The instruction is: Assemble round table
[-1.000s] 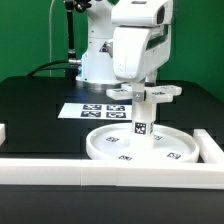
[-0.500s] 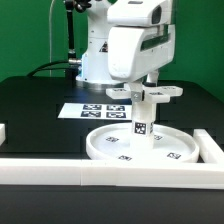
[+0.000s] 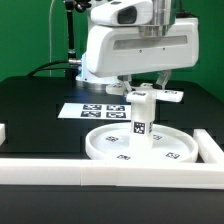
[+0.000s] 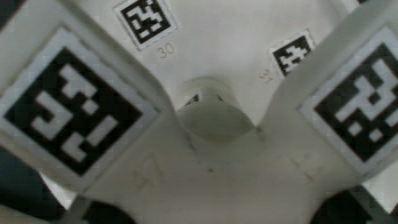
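- Rails (image 3: pixel 110 170) of white plastic border the tabletop (image 3: pixel 35 105) along the edge nearest the exterior camera.
- Just behind them the large rimmed disc (image 3: pixel 100 147) lies flat, with the short cylindrical post (image 3: pixel 141 118) standing upright at its centre, a square marker on its side.
- The cross-shaped piece (image 3: pixel 150 94) sits level on top of the post; in my wrist view its marked arms (image 4: pixel 80 100) meet around a round hub (image 4: pixel 214 120).
- My arm hangs over the post, wrist rotated broadside; my gripper (image 3: pixel 147 82) is directly above the cross-shaped piece, its fingers partly open and gripping it by the hub.
- Beyond lies the marker board (image 3: pixel 92 110).
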Action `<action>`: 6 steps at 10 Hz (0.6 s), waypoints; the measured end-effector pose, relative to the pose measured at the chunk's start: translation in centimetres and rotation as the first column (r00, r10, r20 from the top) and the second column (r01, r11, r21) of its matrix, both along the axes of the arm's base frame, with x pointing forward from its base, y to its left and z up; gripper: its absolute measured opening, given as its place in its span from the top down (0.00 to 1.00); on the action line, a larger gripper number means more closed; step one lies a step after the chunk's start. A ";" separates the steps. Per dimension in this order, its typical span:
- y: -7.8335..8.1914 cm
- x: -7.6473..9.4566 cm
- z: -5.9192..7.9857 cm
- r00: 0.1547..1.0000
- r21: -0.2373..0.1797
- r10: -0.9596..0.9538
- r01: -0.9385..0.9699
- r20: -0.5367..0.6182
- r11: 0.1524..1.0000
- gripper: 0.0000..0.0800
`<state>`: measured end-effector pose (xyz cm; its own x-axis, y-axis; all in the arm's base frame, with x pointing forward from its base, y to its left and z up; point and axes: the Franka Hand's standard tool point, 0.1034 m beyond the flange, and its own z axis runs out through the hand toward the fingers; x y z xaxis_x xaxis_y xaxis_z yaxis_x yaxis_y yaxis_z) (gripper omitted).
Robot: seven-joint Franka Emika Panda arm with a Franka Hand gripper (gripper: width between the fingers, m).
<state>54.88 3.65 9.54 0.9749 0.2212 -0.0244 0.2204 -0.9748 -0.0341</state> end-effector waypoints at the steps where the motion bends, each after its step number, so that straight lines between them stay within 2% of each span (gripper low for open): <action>1: 0.2 -0.1 0.0 0.997 -0.003 -0.080 0.080 -0.003 0.997 0.44; 6: 0.3 -0.1 0.0 0.933 -0.006 -0.359 0.359 -0.011 0.933 0.44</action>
<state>54.80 3.97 9.53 0.9890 -0.1431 -0.0364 -0.1443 -0.9891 -0.0309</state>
